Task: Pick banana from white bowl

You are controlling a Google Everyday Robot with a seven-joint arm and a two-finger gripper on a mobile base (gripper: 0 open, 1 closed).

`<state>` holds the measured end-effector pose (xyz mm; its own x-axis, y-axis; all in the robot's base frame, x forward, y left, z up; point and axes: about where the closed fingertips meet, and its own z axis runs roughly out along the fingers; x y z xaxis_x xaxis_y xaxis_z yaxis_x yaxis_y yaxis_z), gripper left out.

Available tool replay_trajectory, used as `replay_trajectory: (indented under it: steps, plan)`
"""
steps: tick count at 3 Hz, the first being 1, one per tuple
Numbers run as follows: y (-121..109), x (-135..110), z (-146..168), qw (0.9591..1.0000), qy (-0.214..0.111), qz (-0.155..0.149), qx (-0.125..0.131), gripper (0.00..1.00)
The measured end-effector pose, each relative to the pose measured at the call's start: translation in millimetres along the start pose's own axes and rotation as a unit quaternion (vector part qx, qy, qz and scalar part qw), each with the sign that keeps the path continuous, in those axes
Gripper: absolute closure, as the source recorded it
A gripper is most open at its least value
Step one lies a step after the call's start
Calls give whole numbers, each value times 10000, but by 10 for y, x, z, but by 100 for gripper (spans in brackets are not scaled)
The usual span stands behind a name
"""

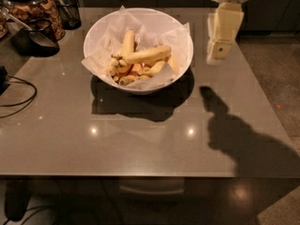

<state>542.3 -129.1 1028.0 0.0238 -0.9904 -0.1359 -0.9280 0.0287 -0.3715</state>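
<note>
The white bowl (98, 36), lined with crinkled white paper, stands at the back middle of the grey table (140, 135). The banana (146, 55), long and pale yellow, lies across the top of the fruit in the bowl. Another long banana (127, 41) leans behind it, with short stubby bananas and orange pieces underneath. My gripper (218, 56) hangs above the table just right of the bowl's rim, cream-coloured and pointing down. It holds nothing that I can see.
A glass jar with snacks (35, 8) and a dark cup (35, 36) stand at the back left corner. A black cable (18, 95) lies at the table's left edge. The gripper's shadow (234, 130) falls on the right of the table.
</note>
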Motion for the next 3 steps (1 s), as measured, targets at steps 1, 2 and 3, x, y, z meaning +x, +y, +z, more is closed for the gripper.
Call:
replay_trajectory:
  steps: [1, 2, 3]
  plan:
    - [-36, -52, -10, 9999, -55, -20, 82, 0]
    - [-131, -172, 68, 9997, -212, -99, 99, 0]
    - [-255, -377, 271, 9993, -197, -326, -54, 14]
